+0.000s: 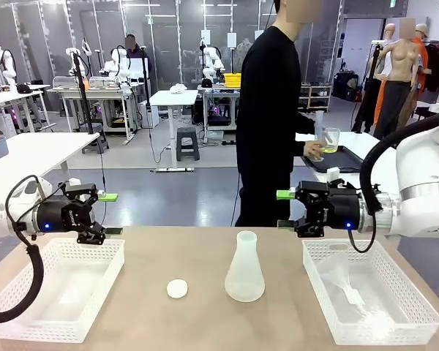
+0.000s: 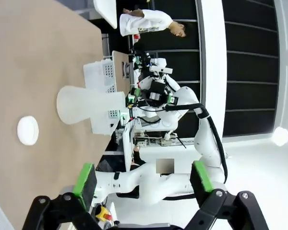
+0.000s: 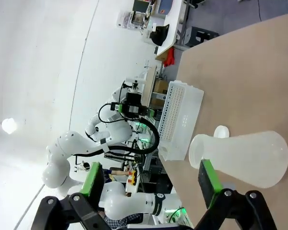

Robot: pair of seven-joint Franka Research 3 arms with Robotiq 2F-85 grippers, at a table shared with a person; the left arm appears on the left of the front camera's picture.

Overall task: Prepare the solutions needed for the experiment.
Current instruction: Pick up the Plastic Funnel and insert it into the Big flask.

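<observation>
Tan tabletop (image 1: 168, 245) in a busy robotics lab carried a frosted white conical flask (image 1: 244, 267) at its middle, upright, broad at the base, tapering to a narrow neck and a flared open mouth, its wall matte and cloudy. Just left of the flask lay a small white round cap (image 1: 177, 289), flat and smooth, apart from it. Two white plastic baskets, rectangular with perforated lattice walls, flanked the flask: the left basket (image 1: 36, 330) well to its left, the right basket (image 1: 395, 333) to its right, the latter holding a pale translucent item too faint to identify. The left gripper (image 1: 111, 213) hovered over the left basket's flask-side far corner, black fingers with green pads spread wide and gripping nothing; the right gripper (image 1: 284, 210) mirrored it across the flask, likewise released and bare. Beyond the flask, past the table's far edge, a person in black (image 1: 267, 110) stood turned toward a white side table, a hand (image 1: 313, 150) holding a clear beaker (image 1: 331, 135); the solutions (image 1: 330, 148), a shallow layer of translucent yellow-green liquid, sat in the beaker's bottom, well apart from the flask and behind it to the right, above a dark tray (image 1: 344, 164). Seen from the left wrist, the flask hid part of the right basket's wall; from the right wrist, one green pad (image 3: 206, 178) overlapped the flask's neck.
</observation>
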